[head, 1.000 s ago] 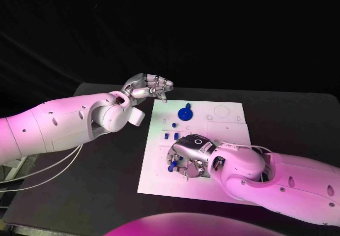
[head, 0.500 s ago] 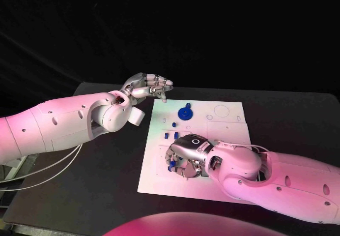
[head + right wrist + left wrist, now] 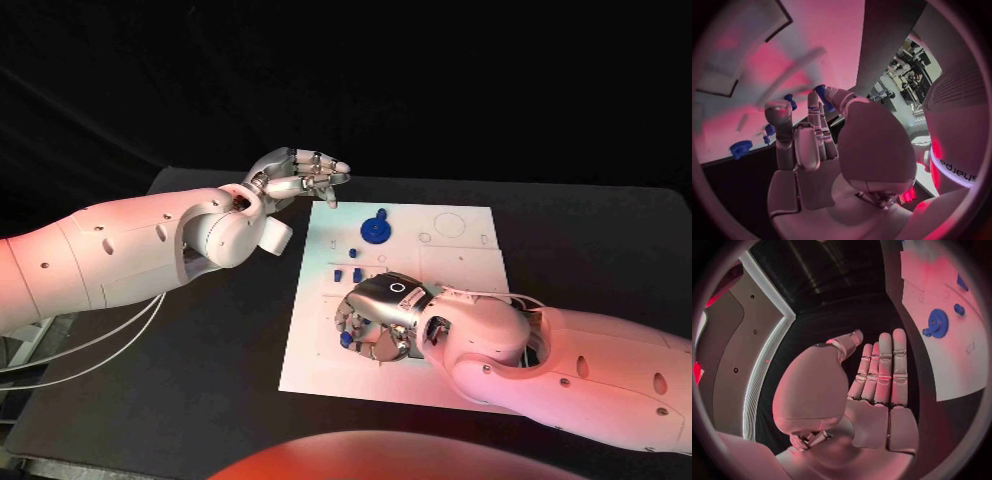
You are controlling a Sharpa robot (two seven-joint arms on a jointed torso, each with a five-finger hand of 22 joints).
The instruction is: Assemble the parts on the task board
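- The task board (image 3: 433, 260) lies mid-table with a blue gear (image 3: 376, 231) seated near its far edge and 2 small blue pegs (image 3: 349, 275) seated in a small plate just behind the right hand.
- The right hand (image 3: 378, 322) is bent over the board's near half, seemingly pinching a small blue part (image 3: 821, 96) at its fingertips; contact is hard to confirm.
- The left hand (image 3: 303, 175) hovers off the board's far-left corner, fingers released, holding nothing.
- Judged early: most parts remain unplaced.
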